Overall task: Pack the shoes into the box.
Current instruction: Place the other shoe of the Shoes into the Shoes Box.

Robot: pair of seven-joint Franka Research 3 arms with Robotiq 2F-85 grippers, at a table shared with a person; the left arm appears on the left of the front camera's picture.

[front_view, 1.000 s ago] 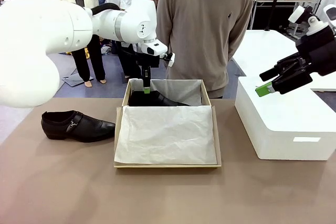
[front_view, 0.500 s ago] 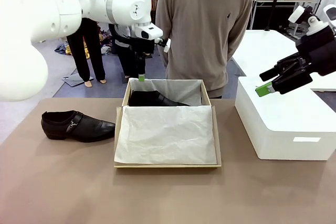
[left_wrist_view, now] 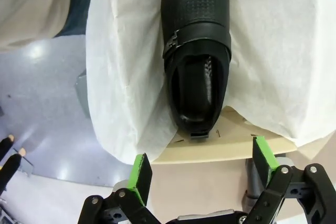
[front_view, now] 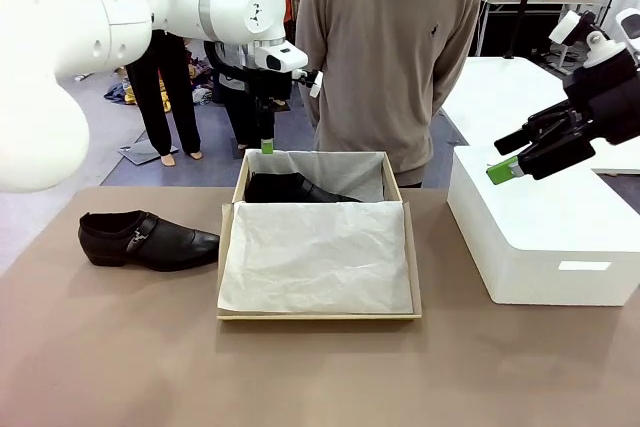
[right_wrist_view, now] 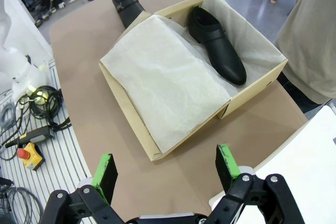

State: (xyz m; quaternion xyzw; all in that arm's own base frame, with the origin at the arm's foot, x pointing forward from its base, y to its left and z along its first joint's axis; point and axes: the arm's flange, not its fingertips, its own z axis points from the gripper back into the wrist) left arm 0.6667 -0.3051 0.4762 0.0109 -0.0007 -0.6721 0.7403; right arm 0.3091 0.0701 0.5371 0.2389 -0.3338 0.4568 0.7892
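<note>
The unpacked shoe [front_view: 148,239], glossy, stiff-soled and likely slippery, best pinched across its heel collar, lies on the tabletop [front_view: 100,347] just left of the box [front_view: 412,247], well apart from the left hand [front_view: 267,145], which hangs wide open and empty above the packed shoe [front_view: 295,188] at the box's far end.

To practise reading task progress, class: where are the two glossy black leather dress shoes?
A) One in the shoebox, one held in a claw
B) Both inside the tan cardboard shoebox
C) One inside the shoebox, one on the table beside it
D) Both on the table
C: one glossy black leather dress shoe lies inside the tan cardboard shoebox; the other shoe sits on the brown table beside it.
</note>
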